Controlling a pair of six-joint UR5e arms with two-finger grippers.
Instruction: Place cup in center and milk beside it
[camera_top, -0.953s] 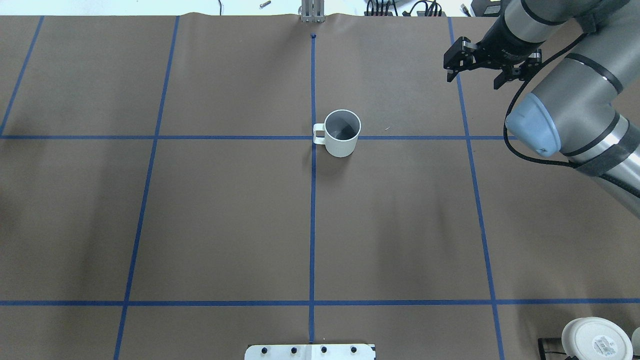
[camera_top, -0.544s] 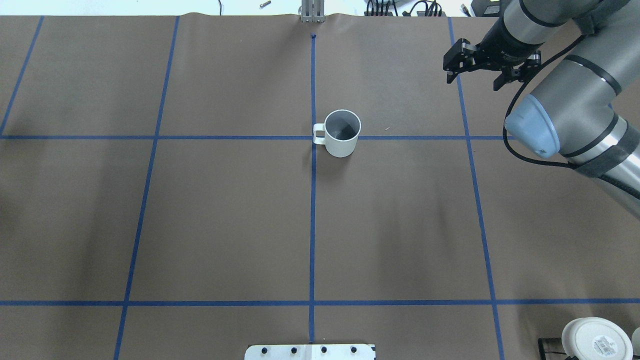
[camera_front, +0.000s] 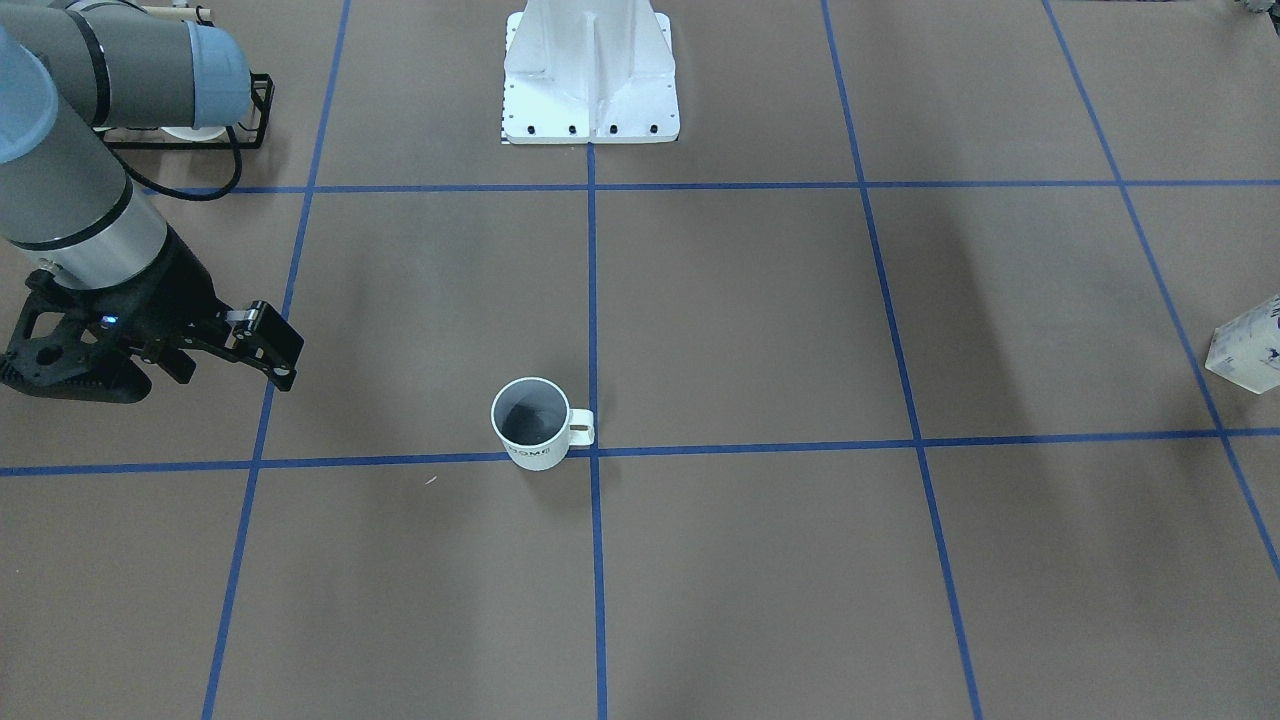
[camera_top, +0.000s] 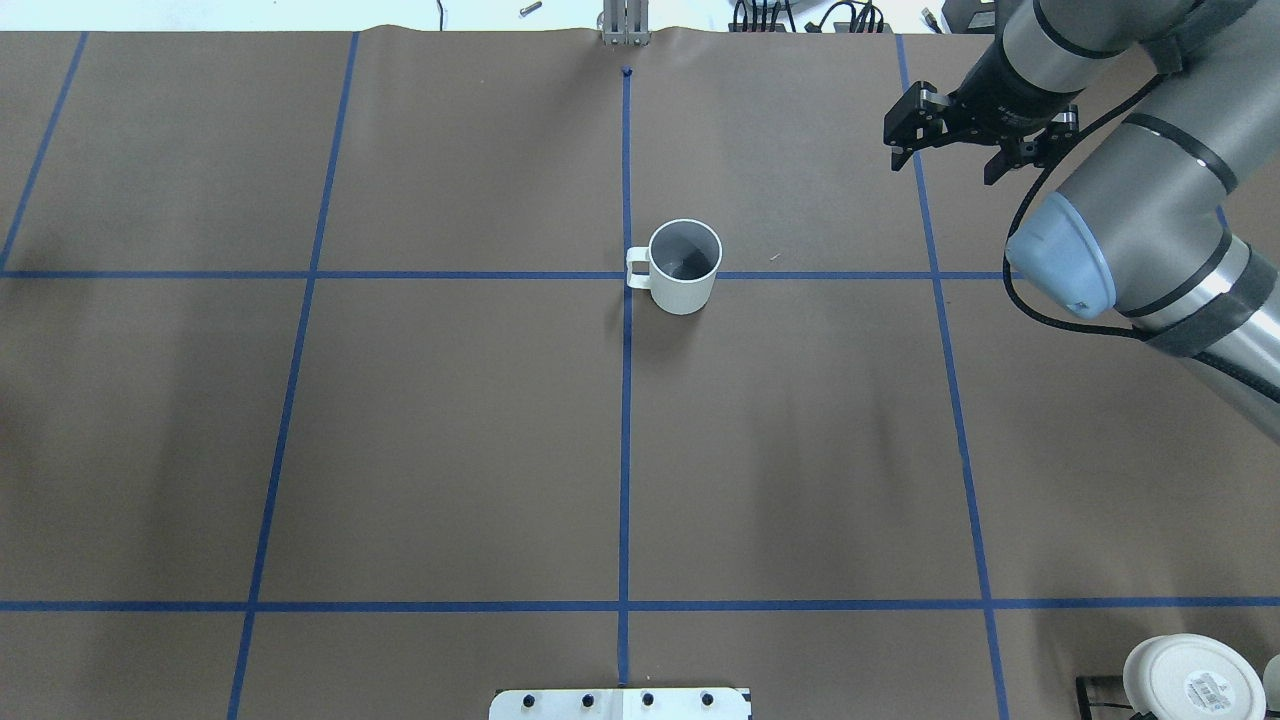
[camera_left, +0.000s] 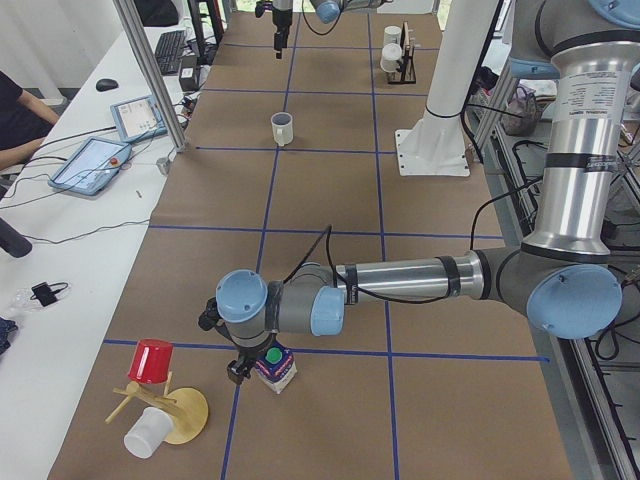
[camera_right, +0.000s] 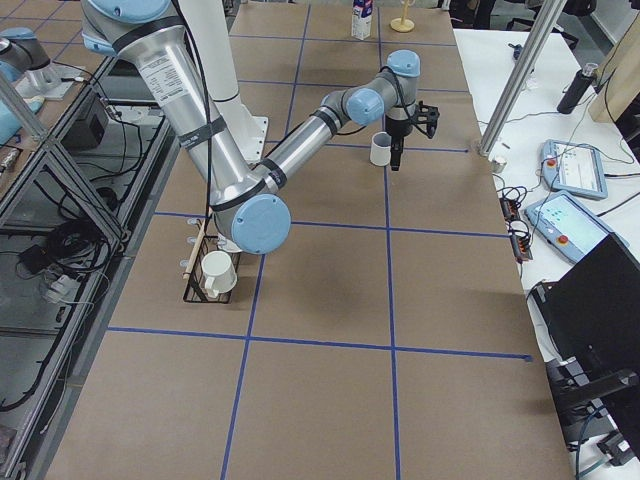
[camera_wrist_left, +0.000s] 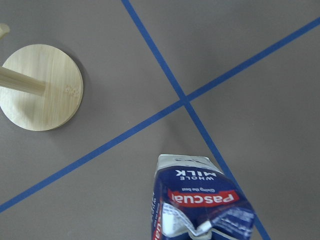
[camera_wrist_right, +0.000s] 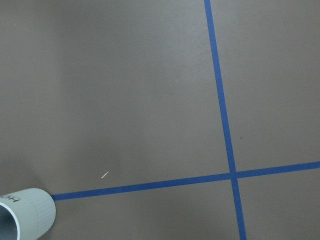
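Observation:
The white cup (camera_top: 684, 265) stands upright just right of the center crossing (camera_top: 626, 275), with its handle over the vertical tape line. It also shows in the front-facing view (camera_front: 535, 425) and at the corner of the right wrist view (camera_wrist_right: 25, 212). My right gripper (camera_top: 945, 165) is open and empty, far right of the cup near the table's far edge. The milk (camera_left: 274, 365) stands at the table's left end and fills the bottom of the left wrist view (camera_wrist_left: 197, 200). My left gripper (camera_left: 243, 362) hovers right beside it; I cannot tell whether it is open or shut.
A bamboo mug tree (camera_left: 165, 405) with a red cup and a white cup stands next to the milk; its round base (camera_wrist_left: 42, 87) shows in the left wrist view. A black rack with white cups (camera_top: 1185, 680) sits at the near right. The white robot base (camera_front: 590, 75) is at mid-table.
My right gripper has barely moved. The cup has not moved.

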